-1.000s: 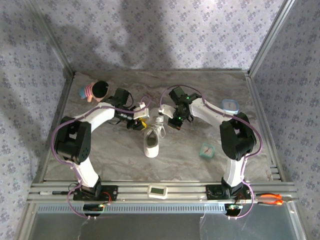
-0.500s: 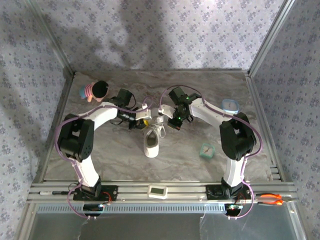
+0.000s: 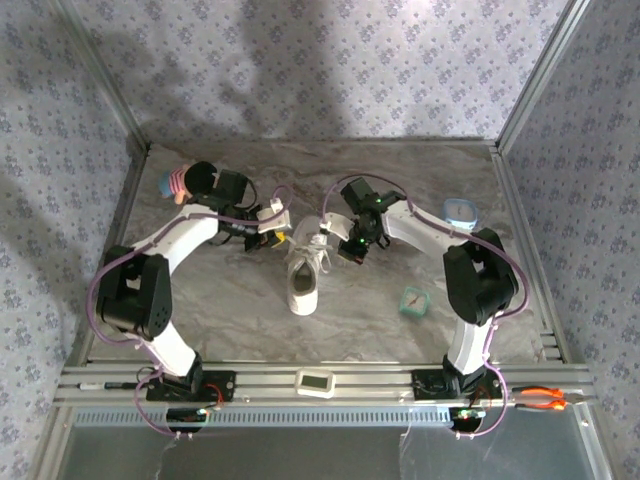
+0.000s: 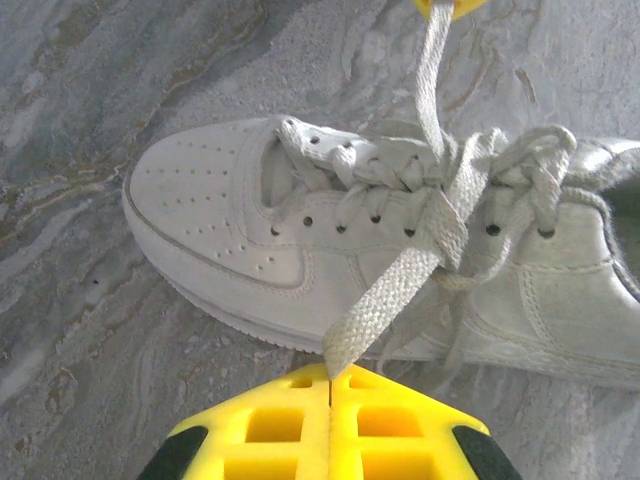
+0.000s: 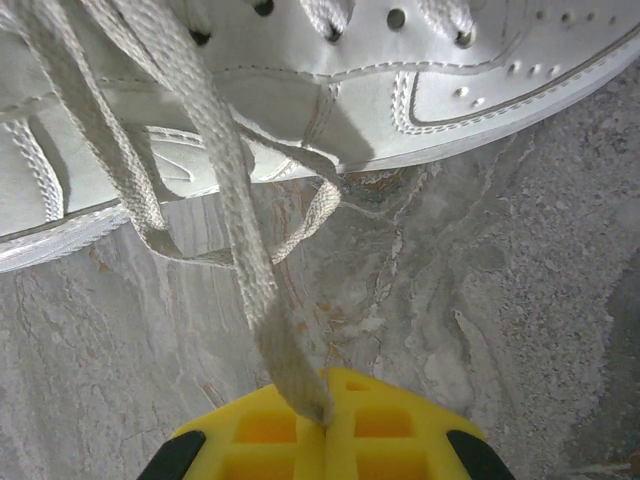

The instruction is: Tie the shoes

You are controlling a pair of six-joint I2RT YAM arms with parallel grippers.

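A doll [image 3: 190, 182] lies to the left of the left end effector [image 3: 272, 230], which is pinched closed on one lace [image 4: 400, 290] of the white sneaker [image 3: 304, 280] to its right on the tabletop [image 3: 230, 305]. The right end effector [image 3: 347, 245] clamps the other lace [image 5: 225, 200]. A small teal object [image 3: 412, 300] and a blue-lidded tub [image 3: 459, 211] sit to its right.

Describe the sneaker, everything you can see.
The sneaker is a white low-top that looks like leather, with a perforated toe, stitched panels and a row of eyelets. It stands upright on its sole on the table, heel toward the arm bases. Its flat woven white laces cross in a loose tangle over the tongue. One strand runs taut to the shut left gripper and another to the shut right gripper, one on each side of the shoe.
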